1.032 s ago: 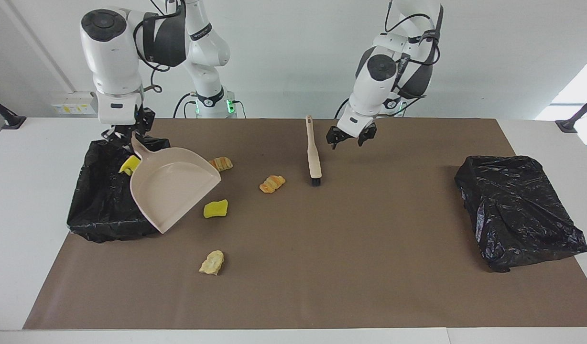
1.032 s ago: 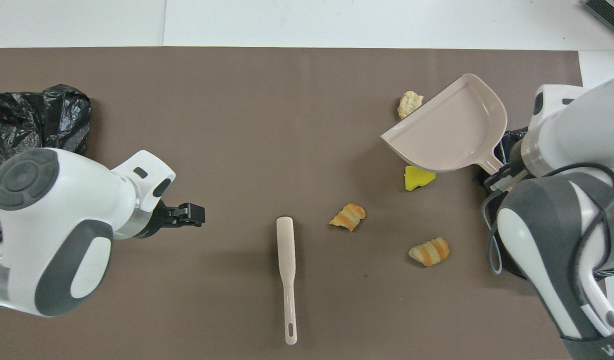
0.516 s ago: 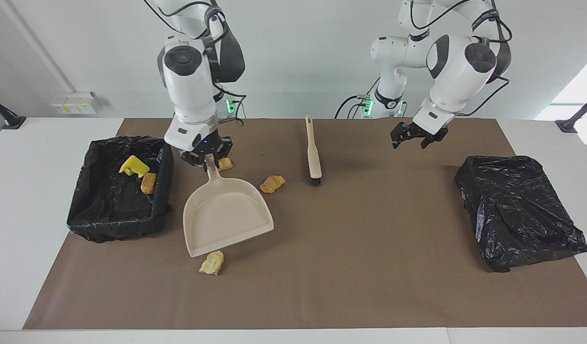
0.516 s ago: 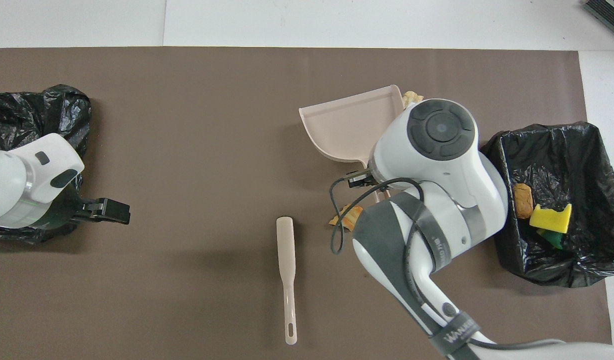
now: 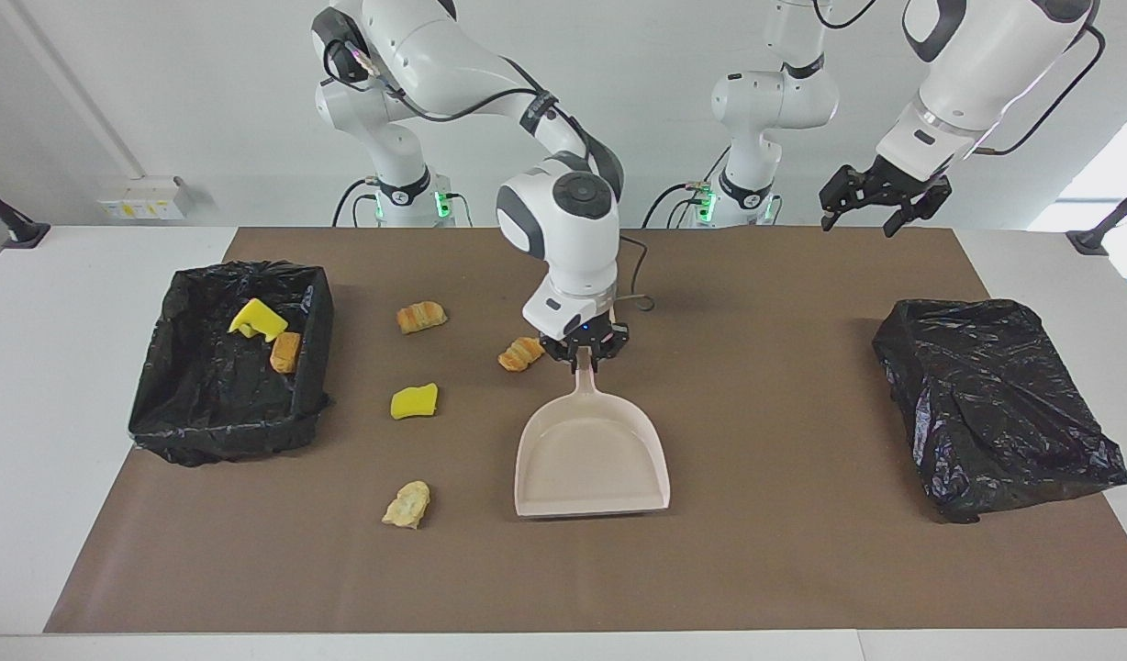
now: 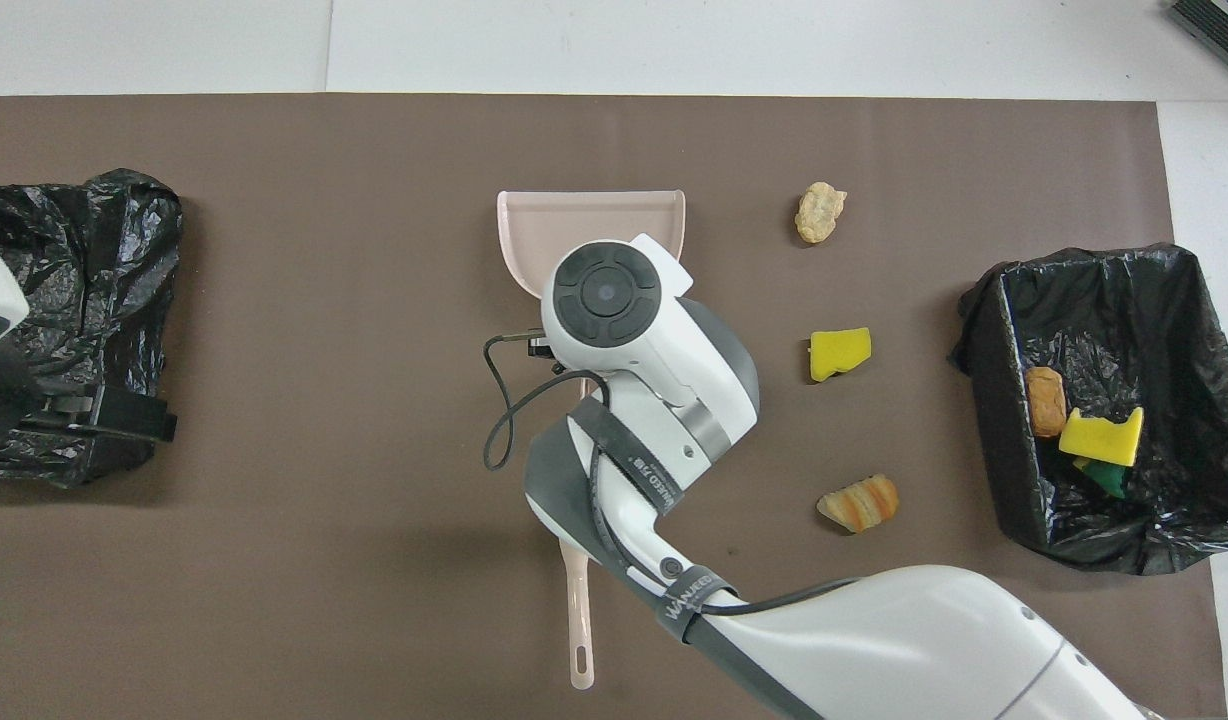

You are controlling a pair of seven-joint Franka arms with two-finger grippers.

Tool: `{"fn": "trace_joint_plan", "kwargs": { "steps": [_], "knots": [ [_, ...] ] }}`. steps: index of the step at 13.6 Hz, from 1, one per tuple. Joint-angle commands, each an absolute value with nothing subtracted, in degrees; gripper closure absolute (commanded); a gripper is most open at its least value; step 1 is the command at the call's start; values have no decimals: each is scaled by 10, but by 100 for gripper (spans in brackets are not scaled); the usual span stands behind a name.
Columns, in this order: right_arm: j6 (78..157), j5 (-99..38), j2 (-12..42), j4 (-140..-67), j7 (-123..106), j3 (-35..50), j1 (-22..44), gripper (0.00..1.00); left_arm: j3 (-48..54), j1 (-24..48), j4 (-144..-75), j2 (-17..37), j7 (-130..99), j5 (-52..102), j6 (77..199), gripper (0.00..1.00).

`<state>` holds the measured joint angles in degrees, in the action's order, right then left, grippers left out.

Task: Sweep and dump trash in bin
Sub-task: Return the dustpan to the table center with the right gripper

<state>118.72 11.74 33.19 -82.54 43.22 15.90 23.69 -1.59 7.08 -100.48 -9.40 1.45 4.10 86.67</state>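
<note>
Moved mid-table, dustpan point(image 5: 591, 459) lies empty, right fingers point(image 5: 585, 352) pinching its handle; bin point(image 5: 228, 433) holds three scraps; left fingers point(image 5: 875, 197) spread.

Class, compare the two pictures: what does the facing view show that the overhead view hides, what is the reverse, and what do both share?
Only the facing view: the right gripper shut on the dustpan handle, and a croissant piece beside that handle. Only the overhead view: the brush, nearer the robots than the dustpan. Both: the lined bin, the yellow sponge, the pale scrap, another croissant piece, and the left gripper, open and raised at the left arm's end.
</note>
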Motion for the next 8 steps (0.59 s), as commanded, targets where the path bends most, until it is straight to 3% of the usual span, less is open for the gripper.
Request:
{"fn": "trace_joint_plan", "kwargs": {
  "steps": [1,4,8],
  "knots": [
    [1173,135,369,-769,454,157,241,3,-10,66,-991,-97,13,33,859,0],
    [1152,135,331,-783,454,163,241,0,-9,66,-991,-96,11,34,882,0],
    [1125,65,182,-939,467,167,249,0,-2,76,-991,-70,-34,40,967,0]
  ]
}}
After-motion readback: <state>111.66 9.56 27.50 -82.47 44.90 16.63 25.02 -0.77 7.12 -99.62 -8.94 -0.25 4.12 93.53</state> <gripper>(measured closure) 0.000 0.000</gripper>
